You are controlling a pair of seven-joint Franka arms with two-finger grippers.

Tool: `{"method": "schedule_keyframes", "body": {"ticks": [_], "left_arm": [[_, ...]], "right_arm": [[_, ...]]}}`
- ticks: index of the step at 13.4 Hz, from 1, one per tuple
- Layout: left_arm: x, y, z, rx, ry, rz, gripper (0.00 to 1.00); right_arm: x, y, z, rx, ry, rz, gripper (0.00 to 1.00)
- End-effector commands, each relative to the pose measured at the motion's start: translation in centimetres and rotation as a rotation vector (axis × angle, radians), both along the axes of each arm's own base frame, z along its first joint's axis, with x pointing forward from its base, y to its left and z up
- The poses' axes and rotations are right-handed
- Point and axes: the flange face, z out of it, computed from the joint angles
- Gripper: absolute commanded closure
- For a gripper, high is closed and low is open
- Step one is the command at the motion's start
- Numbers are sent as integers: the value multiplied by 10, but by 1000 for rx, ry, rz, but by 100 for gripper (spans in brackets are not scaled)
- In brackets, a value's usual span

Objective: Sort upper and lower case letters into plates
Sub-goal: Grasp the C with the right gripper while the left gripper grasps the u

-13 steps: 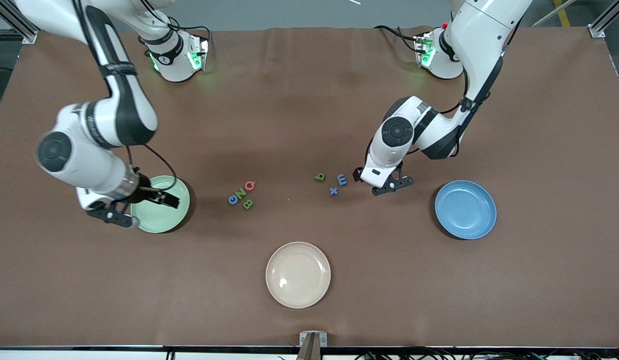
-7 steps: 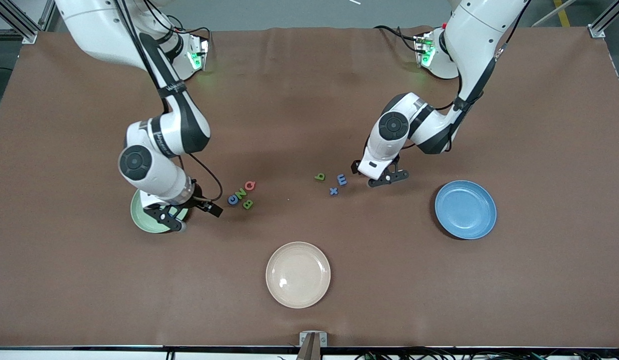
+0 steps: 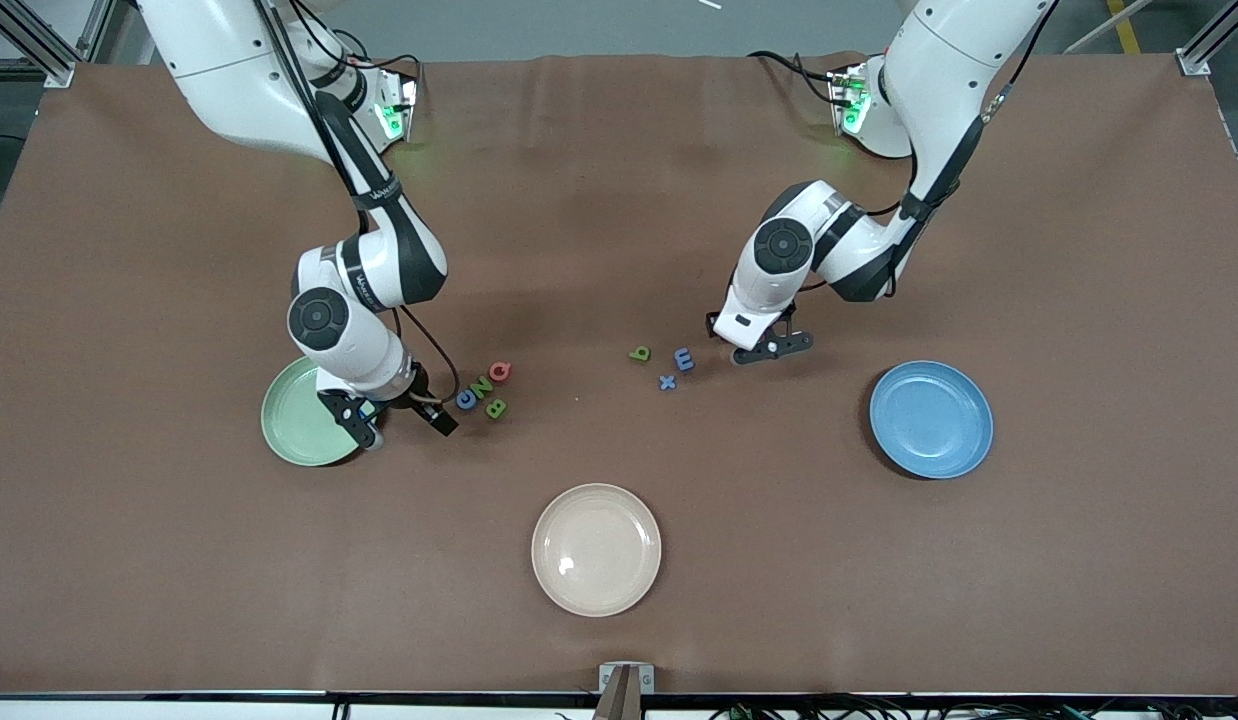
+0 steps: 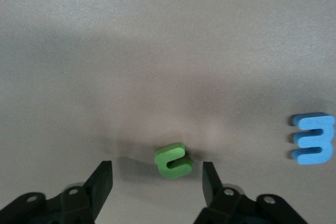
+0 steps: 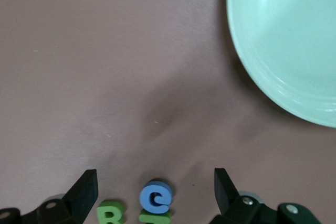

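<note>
Cream plate (image 3: 596, 549) sits nearest the camera on the worktop (image 3: 619, 250), bare. Green plate (image 3: 301, 412) lies toward the right arm's end, blue plate (image 3: 931, 419) toward the left arm's end, level with each other. My right tool (image 3: 404, 420), spread wide, hangs beside the green plate, just short of blue C (image 5: 155, 195). Farther up, my left tool (image 3: 747, 352), spread, hangs over the worktop near blue E (image 3: 684, 359), fingers (image 4: 102, 182) either side of a small green letter (image 4: 173, 160).

brown table (image 3: 619, 200) | green plate (image 3: 294, 428) | blue plate (image 3: 931, 419) | beige plate (image 3: 596, 549) | letters (image 3: 484, 388)
</note>
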Motion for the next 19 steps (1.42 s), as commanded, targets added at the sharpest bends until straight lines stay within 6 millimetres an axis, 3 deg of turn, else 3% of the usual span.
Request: {"method": "schedule_keyframes", "body": {"ticks": [1, 5, 9, 14, 19], "left_arm": [[0, -4, 8, -37, -60, 5, 24], [0, -8, 8, -58, -78, 8, 29], [-4, -6, 1, -51, -66, 5, 35], [-5, -6, -4, -43, -64, -7, 44], [-5, -6, -4, -40, -68, -16, 52]], "right_arm": [[-11, 7, -16, -19, 15, -40, 4], [-11, 27, -41, -74, 30, -46, 5], [-5, 33, -40, -74, 32, -53, 7], [2, 42, -35, -78, 61, -52, 22], [-7, 60, -37, -76, 66, -69, 24]]}}
